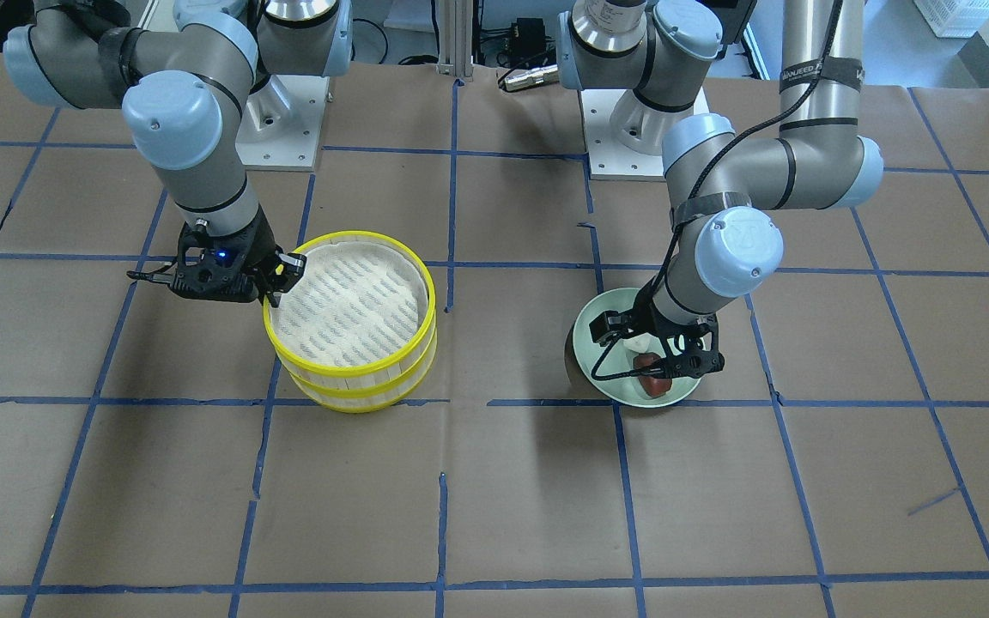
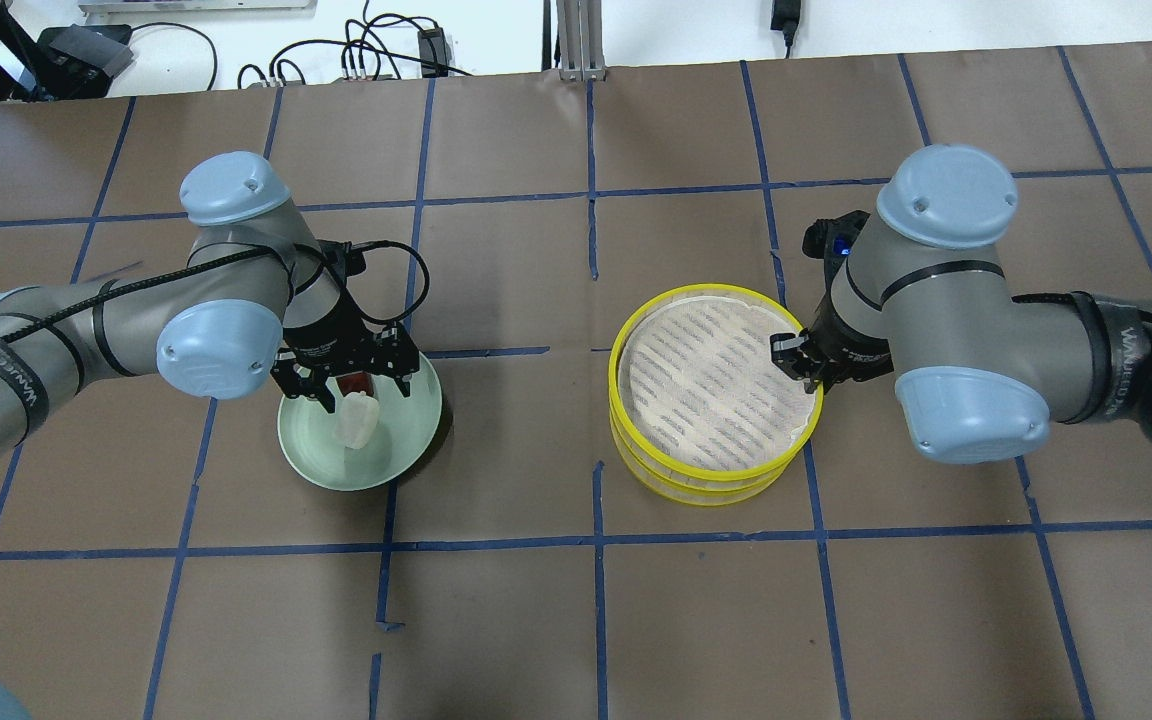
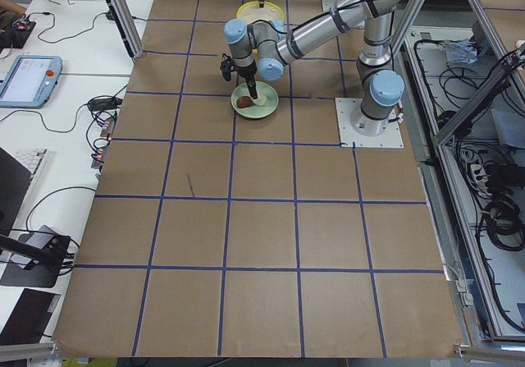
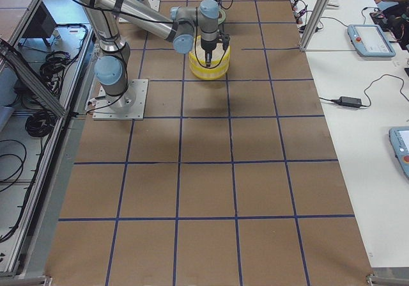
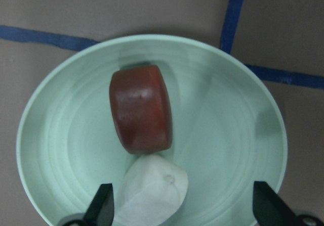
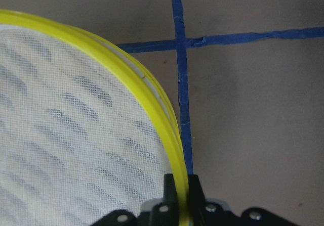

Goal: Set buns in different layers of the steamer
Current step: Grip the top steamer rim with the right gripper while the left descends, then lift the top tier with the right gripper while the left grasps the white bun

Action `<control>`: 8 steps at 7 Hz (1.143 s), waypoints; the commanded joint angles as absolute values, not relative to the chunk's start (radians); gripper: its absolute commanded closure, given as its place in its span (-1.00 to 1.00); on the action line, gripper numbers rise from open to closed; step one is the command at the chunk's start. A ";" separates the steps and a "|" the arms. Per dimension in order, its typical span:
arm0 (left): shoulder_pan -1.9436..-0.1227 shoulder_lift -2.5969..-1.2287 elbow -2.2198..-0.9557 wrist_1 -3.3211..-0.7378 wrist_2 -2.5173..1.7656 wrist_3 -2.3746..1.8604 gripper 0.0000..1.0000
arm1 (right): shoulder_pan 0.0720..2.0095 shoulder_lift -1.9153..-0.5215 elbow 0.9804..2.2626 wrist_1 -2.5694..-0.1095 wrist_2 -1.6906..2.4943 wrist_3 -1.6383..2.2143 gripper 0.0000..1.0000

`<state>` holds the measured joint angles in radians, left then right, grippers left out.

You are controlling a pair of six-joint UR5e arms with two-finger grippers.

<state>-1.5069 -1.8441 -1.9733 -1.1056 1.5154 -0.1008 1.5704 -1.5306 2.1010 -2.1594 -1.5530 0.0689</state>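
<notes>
The two-tier steamer point(image 2: 712, 476) with yellow rims stands right of centre, its white liner bare; it also shows in the front view point(image 1: 348, 374). My right gripper point(image 2: 804, 365) is shut on the top tier's yellow rim point(image 6: 126, 64), one finger inside and one outside. The white bun point(image 5: 152, 190) and the reddish-brown bun point(image 5: 142, 109) lie touching on the pale green plate point(image 5: 228, 109). My left gripper point(image 5: 185, 206) is open above the plate point(image 2: 406, 440), its fingers either side of the white bun point(image 2: 358, 420).
The table is brown paper with a blue tape grid point(image 2: 596, 540). The two arm bases point(image 1: 632, 129) stand at the robot's edge. Monitors, cables and tablets lie off the table ends in the side views.
</notes>
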 commanded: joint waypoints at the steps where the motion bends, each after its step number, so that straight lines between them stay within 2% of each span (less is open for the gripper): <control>1: -1.506 -1.844 -1.985 -1.104 1.509 -0.094 0.24 | 1.568 -1.537 2.094 -2.149 -1.551 0.067 0.75; 3: -1.506 -1.842 -1.987 -1.104 1.517 -0.097 0.97 | 1.556 -1.539 2.033 -2.108 -1.554 0.064 0.75; 5: -1.509 -1.833 -1.967 -1.101 1.517 -0.113 1.00 | 1.434 -1.537 1.968 -1.984 -1.557 -0.032 0.81; 6: -1.512 -1.803 -1.930 -1.100 1.517 -0.153 0.99 | 1.349 -1.539 1.965 -1.962 -1.560 -0.135 0.81; 8: -1.523 -1.731 -1.805 -1.254 1.508 -0.166 0.98 | 1.203 -1.534 1.963 -1.948 -1.569 -0.269 0.86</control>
<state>-1.5181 -1.7697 -1.8741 -1.1664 1.5149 -0.1528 1.2918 -1.5367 1.9654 -1.9579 -1.5661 -0.1876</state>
